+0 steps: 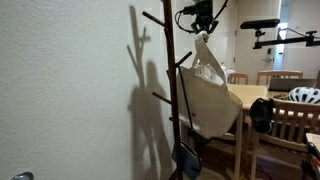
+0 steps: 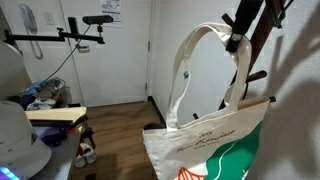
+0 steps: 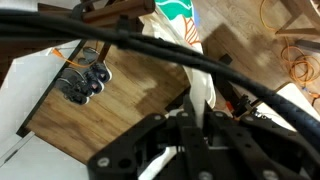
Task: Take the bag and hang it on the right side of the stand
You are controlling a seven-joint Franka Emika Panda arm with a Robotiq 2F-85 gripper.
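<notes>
A white tote bag (image 1: 208, 92) with a green and orange print (image 2: 215, 150) hangs in the air from its straps. My gripper (image 1: 201, 22) is high up, to the right of the top of the dark wooden coat stand (image 1: 169, 70), and is shut on the bag's strap (image 3: 192, 100). The bag's body hangs beside the stand's pole and touches its side pegs. In an exterior view the strap loop (image 2: 200, 45) rises to the gripper (image 2: 236, 40) next to the stand (image 2: 252, 60). In the wrist view the black fingers (image 3: 190, 118) pinch the white strap.
A wooden table (image 1: 250, 95) with chairs (image 1: 290, 125) and a white helmet (image 1: 305, 95) stands right of the stand. A camera on a boom (image 1: 262, 24) is behind. A white wall is on the left. Shoes (image 3: 85, 82) lie on the wooden floor.
</notes>
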